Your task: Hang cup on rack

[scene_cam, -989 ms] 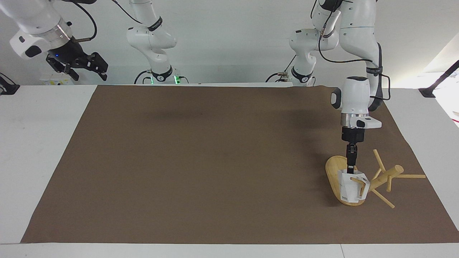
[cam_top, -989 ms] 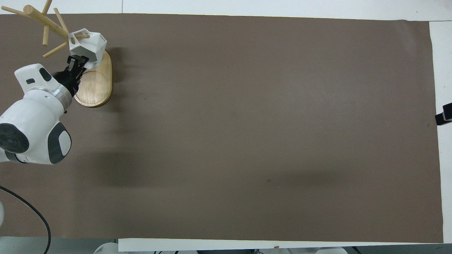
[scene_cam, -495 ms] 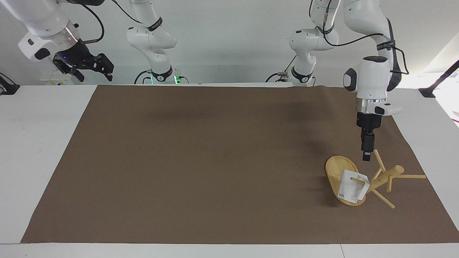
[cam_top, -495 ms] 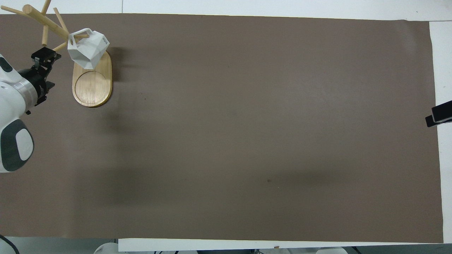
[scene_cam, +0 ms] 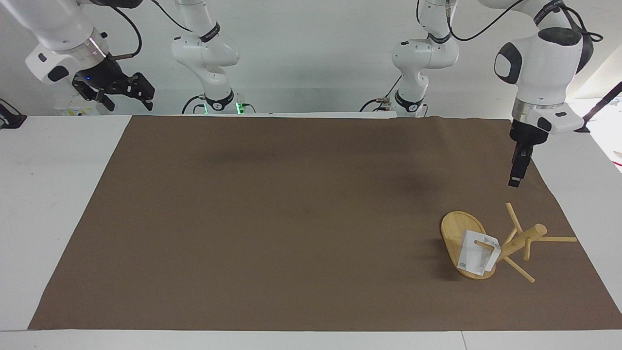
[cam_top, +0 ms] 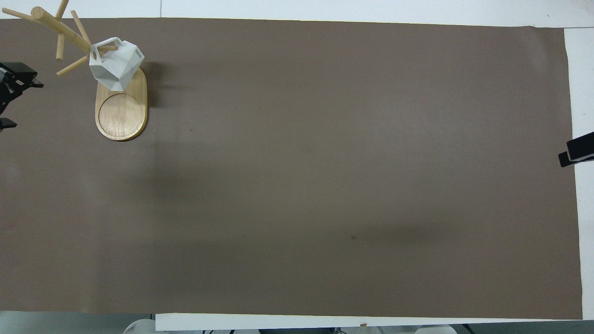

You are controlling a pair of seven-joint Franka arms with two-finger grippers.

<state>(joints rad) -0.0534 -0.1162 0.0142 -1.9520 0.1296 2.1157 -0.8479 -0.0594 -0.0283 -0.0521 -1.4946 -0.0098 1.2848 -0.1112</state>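
The white faceted cup (scene_cam: 472, 256) hangs by its squared handle on a dowel peg of the bamboo rack (scene_cam: 524, 239), over the rack's oval base (scene_cam: 452, 229), at the left arm's end of the table. In the overhead view the cup (cam_top: 113, 65) hangs over the base (cam_top: 121, 111). My left gripper (scene_cam: 515, 182) is open and empty, up in the air over the mat's edge beside the rack; it shows at the overhead view's edge (cam_top: 16, 76). My right gripper (scene_cam: 129, 90) is open and empty, and that arm waits raised at its own end of the table.
A brown mat (scene_cam: 291, 218) covers most of the white table (scene_cam: 53, 194). The right gripper's tip (cam_top: 575, 153) pokes in at the mat's edge in the overhead view. The rack's other pegs (scene_cam: 559, 238) stick out toward the table's end.
My left gripper let go of the cup, which stays hanging on the peg, and has risen and drawn back toward the table's end. The right arm has barely moved.
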